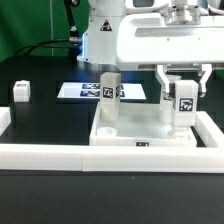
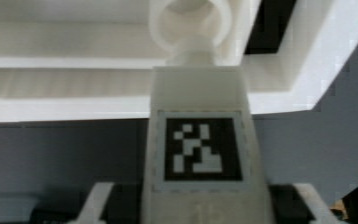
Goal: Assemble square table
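Exterior view: the white robot arm (image 1: 150, 35) is cut off by the upper edge. Its pincer (image 1: 185, 94) hangs at the exterior view's right, clamped on the held leg (image 1: 182, 120), an upright white post with a black-and-white tag. The post's lower end meets the tabletop (image 1: 165, 139), a white low-rimmed tray on the black counter (image 1: 45, 120); whether it is seated cannot be told. A standing leg (image 1: 109, 92) rises from the tray's corner at the exterior view's left. A loose leg (image 1: 22, 91) lies well apart, the marker board (image 1: 80, 91) lies behind, and a border rail (image 1: 60, 156) crosses the foreground. Wrist view: the held leg (image 2: 202, 130) fills the middle, its tag sharp. Blurred fingers (image 2: 101, 205) flank it, mostly cut off. Beyond its end sit a round socket (image 2: 194, 25) and the tray's rim (image 2: 69, 90).
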Tool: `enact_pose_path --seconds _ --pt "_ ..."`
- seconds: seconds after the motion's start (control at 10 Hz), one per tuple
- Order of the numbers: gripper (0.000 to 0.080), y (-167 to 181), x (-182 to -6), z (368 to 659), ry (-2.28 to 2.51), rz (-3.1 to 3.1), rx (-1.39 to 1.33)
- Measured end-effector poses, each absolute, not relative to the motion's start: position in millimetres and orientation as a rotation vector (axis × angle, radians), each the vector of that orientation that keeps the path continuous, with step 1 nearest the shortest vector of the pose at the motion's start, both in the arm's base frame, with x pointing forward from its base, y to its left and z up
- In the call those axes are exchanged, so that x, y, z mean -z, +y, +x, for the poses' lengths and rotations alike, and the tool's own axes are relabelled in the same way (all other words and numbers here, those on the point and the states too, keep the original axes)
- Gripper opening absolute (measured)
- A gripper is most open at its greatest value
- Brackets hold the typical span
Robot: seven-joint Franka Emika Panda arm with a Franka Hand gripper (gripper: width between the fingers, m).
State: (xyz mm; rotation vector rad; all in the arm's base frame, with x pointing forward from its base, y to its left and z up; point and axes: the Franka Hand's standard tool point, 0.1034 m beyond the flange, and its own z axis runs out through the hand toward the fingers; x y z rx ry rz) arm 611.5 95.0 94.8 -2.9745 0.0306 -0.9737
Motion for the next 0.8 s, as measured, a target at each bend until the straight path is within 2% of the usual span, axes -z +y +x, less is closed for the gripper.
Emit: enact_pose_path --seconds 0.5,0.8 --pt "0.0291 104.1 -103.6 604.8 0.035 -2.968 0.860" --pt "0.0291 89.7 -95.3 598.5 0.057 -2.987 0.855"
